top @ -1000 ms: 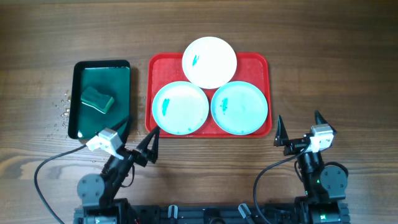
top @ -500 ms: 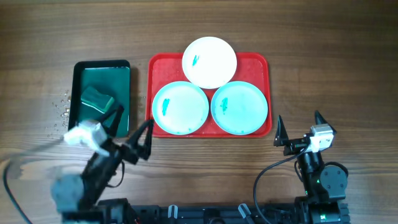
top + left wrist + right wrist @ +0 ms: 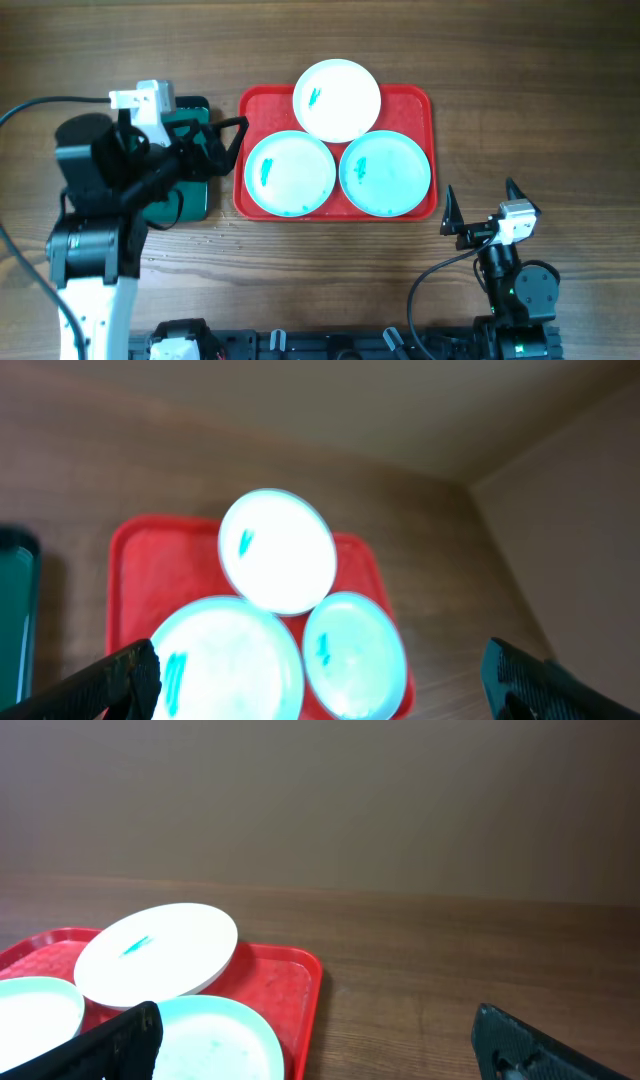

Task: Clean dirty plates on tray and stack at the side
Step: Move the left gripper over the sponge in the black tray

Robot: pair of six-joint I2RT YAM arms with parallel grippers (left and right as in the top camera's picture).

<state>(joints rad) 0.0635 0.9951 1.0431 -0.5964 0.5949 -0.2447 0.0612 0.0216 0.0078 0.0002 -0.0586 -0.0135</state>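
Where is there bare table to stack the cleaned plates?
Bare wood right of the red tray, ahead of the right gripper, and beyond the tray's far rim. Three plates fill the tray; green tray and left arm crowd its left.

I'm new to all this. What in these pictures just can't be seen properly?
1. Overhead view: the left arm covers most of the dark green black-rimmed tray, so its contents are hidden.
2. Left wrist view: blur and glare wash out the surface of the round white plate. The left light turquoise plate runs off the bottom edge.
3. Right wrist view: that turquoise plate runs off the left edge.
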